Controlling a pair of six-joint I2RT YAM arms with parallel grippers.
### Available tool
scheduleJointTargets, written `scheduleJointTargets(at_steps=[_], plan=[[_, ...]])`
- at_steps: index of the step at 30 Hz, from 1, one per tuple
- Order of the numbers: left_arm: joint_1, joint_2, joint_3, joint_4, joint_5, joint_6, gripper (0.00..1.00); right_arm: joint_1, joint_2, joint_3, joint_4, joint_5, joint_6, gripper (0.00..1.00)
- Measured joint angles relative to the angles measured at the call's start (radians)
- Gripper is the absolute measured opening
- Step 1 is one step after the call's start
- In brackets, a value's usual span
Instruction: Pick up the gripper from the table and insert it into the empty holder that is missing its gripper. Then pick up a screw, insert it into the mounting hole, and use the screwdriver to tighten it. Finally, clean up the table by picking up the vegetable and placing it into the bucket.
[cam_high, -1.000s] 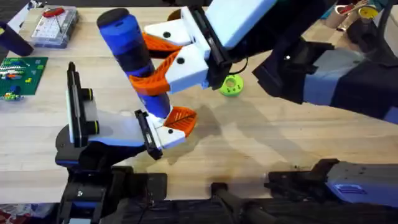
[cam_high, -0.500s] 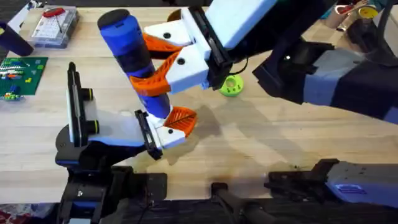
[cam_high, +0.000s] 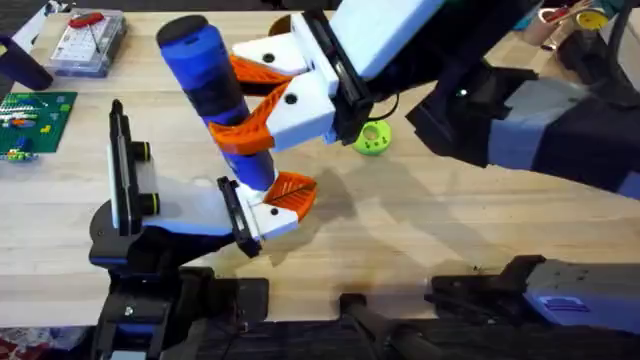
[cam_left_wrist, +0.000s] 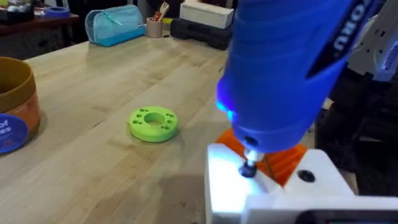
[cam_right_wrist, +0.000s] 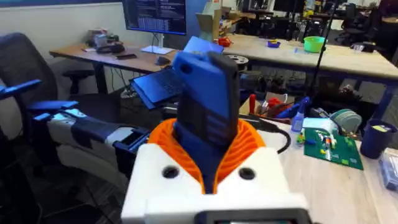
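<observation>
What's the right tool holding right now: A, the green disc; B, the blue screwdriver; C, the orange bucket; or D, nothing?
B: the right tool has its orange pads clamped around the screwdriver, while the disc lies free on the table.

Even, bright overhead light; soft shadows fall on the counter (cam_high: 420, 230) beneath the arms. Right arm close under camera: large, blurred. Left wrist view: screwdriver (cam_left_wrist: 292, 68) out of focus, blue glow near its bit, white glare below.

overhead: above, looking down | wrists: close in | shared: screwdriver (cam_high: 215, 95), table (cam_high: 420, 220)
</observation>
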Motion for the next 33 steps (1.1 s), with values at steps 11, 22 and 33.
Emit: scheduleJointTargets(at_steps=[11,22,33], plan=[[0.000,0.003,0.000,-0.001,0.005,-0.001,0.014,-0.002,-0.012,0.000,-0.040,-0.003,-0.014,0.053],[0.000,0.006,0.000,-0.001,0.008,-0.001,0.014,-0.018,-0.016,-0.002,-0.058,-0.005,-0.030,0.053],[0.000,0.007,0.000,-0.002,0.011,-0.004,0.014,-0.015,-0.025,-0.012,-0.059,-0.006,-0.041,0.053]])
